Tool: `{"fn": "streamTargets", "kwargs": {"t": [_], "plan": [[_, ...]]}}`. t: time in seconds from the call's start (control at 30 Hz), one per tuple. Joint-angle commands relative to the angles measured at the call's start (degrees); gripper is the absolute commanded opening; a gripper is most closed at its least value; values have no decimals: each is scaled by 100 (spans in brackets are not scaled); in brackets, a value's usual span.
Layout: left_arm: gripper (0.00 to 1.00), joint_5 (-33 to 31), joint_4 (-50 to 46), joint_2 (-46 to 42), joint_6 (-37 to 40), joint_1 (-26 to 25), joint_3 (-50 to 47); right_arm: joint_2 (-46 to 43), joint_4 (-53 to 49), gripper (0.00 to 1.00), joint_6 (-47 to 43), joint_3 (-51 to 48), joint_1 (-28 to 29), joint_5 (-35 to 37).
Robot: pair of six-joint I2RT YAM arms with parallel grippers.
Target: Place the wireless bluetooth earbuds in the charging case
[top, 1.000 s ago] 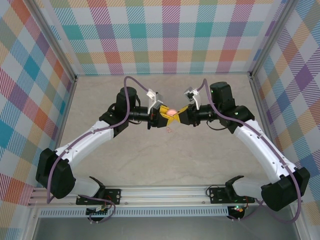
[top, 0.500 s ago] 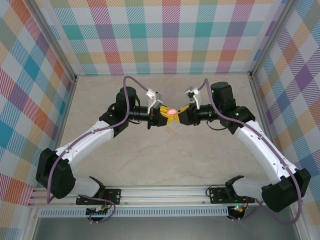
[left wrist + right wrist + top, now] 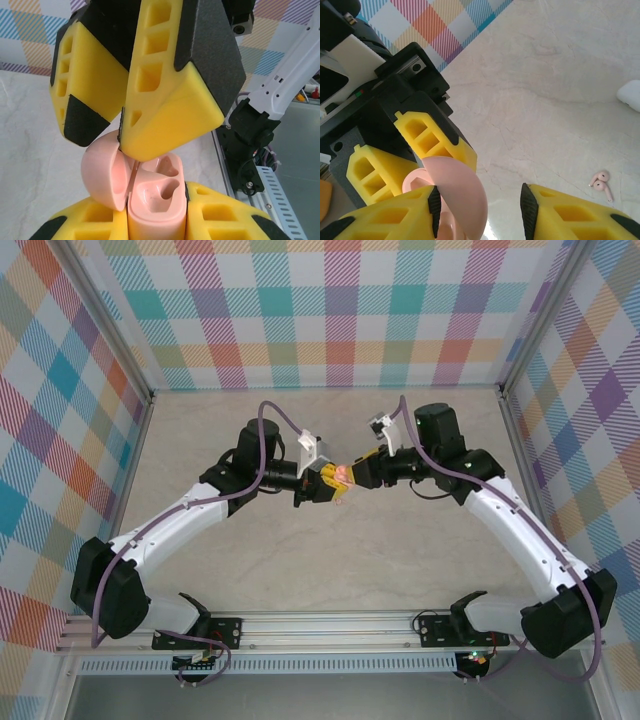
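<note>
— Pale marbled tabletop (image 3: 560, 75) is seen beneath both arms, plaid walls (image 3: 340, 310) behind. Where is the charging case (image 3: 155, 200) held?

— It is clamped between the fingers (image 3: 85, 222) of the left gripper (image 3: 156, 215), apparently raised off the table, its lid (image 3: 102, 172) swung open and both wells (image 3: 161, 189) empty. The right gripper (image 3: 479, 200) is seen with jaws parted, one finger just beside the lid, nothing gripped.

— And the wireless bluetooth earbuds (image 3: 601, 184)?

— A pink pair is seen lying together on the table, well apart from the case.

— How is the step best done?

— The right gripper should be drawn clear without the lid being nudged shut, and the case held level. One earbud should then be taken by its head, stem left free, to be lowered stem-first into a well.
</note>
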Motion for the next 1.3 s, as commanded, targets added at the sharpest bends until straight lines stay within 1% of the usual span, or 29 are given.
{"fn": "streamTargets", "kwargs": {"t": [0.0,0.27,0.53,0.7,0.9,1.03,1.27], "plan": [[0,166,211,-281,145,-101,1,144,-160,51,-48,203,-4,89],[0,-84,426,-153,-174,-103,-53,-77,-118,58,-82,199,3,92],[0,-309,407,-76,-284,-85,-71,-407,-32,65,-50,94,-4,496],[0,-329,396,-91,-319,-77,-89,-473,-64,66,-105,67,0,503],[0,-332,405,-100,-353,-63,-80,-366,-160,66,-224,76,-4,134],[0,-311,396,-95,-362,-55,-80,-332,-189,66,-269,58,-2,200],[0,49,394,-122,-334,-67,-58,-72,-309,65,-370,162,-1,177]]}}
